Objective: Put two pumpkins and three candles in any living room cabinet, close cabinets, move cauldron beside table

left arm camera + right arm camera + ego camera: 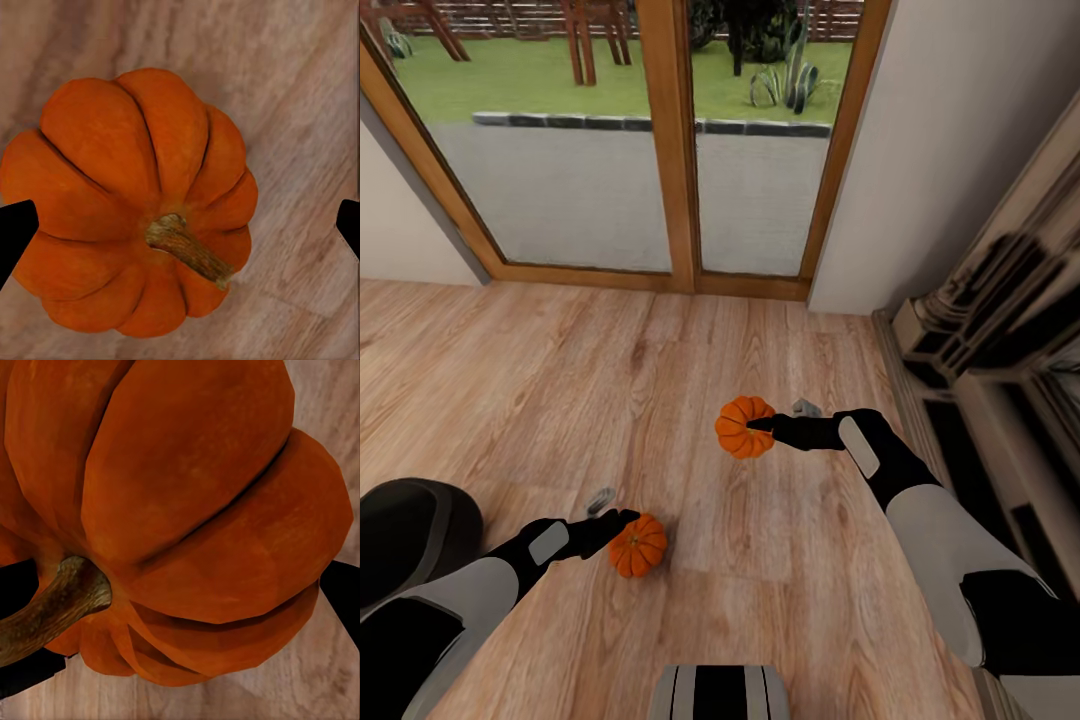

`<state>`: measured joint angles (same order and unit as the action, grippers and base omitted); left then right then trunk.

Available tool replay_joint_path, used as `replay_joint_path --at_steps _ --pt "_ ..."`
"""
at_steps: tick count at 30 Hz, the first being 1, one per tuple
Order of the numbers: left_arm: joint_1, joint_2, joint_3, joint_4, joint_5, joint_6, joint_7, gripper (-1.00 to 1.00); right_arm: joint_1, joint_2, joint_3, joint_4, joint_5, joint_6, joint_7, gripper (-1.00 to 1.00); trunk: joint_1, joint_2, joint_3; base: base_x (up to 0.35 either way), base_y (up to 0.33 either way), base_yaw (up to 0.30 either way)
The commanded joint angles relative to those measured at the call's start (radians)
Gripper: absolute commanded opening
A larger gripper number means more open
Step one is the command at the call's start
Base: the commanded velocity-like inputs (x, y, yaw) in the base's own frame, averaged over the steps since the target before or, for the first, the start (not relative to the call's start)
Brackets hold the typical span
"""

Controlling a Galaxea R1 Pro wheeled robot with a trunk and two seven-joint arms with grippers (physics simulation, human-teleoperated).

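Note:
Two orange ribbed pumpkins show over the wood floor. My right gripper [758,425] is shut on one pumpkin [743,427], held above the floor; in the right wrist view this pumpkin [195,510] sits close between the fingertips [343,594], its stem pointing sideways. The other pumpkin [638,545] rests on the floor by my left gripper [624,523]. In the left wrist view that gripper [184,225] is open and straddles the pumpkin [127,187]; one fingertip [15,232] meets its side, while a gap separates the other from it. The candles, cabinet and table are out of view.
A wood-framed glass door [670,150] and a white wall [940,150] close the far side. A dark built-in unit [1000,330] runs along the right. A black rounded shape [410,530] sits at the lower left; whether it is the cauldron I cannot tell.

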<state>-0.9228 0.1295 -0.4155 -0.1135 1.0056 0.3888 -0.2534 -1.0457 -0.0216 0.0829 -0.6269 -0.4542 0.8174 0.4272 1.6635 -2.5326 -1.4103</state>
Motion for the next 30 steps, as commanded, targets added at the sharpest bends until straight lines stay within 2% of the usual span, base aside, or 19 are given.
replay_joint_path --at_steps 1,11,17,22,27,30 --pt "-0.001 0.0 -0.006 0.0 0.007 0.004 -0.002 1.0 0.0 -0.001 0.003 -0.001 0.002 0.001 0.004 -1.0 0.0 0.0 -0.001 0.047 -0.013 0.0" --pt "0.0 -0.001 -0.006 0.0 0.007 0.004 -0.003 1.0 -0.001 0.0 0.007 -0.001 0.002 0.002 0.004 -1.0 0.0 0.0 -0.001 0.007 -0.002 0.0" --pt "0.0 -0.001 -0.007 0.0 0.007 0.004 -0.003 1.0 0.0 0.001 0.008 -0.001 0.002 0.002 0.003 -1.0 0.003 -0.002 -0.024 0.0 0.0 0.0" --pt "0.0 -0.001 -0.006 -0.001 0.007 0.004 -0.002 1.0 0.0 0.019 0.008 0.001 0.003 0.002 0.0 -1.0 0.005 -0.003 -0.043 0.0 0.0 0.0" --pt "-0.001 -0.001 -0.006 0.0 0.007 0.004 -0.003 1.0 0.0 0.023 0.008 0.001 0.003 0.002 0.0 -1.0 0.007 -0.004 -0.063 0.0 0.0 0.0" --pt "0.0 -0.001 -0.006 -0.001 0.007 0.003 -0.003 1.0 0.0 0.024 0.008 0.002 0.003 0.002 -0.001 -1.0 0.007 -0.004 -0.063 0.0 0.0 0.0"
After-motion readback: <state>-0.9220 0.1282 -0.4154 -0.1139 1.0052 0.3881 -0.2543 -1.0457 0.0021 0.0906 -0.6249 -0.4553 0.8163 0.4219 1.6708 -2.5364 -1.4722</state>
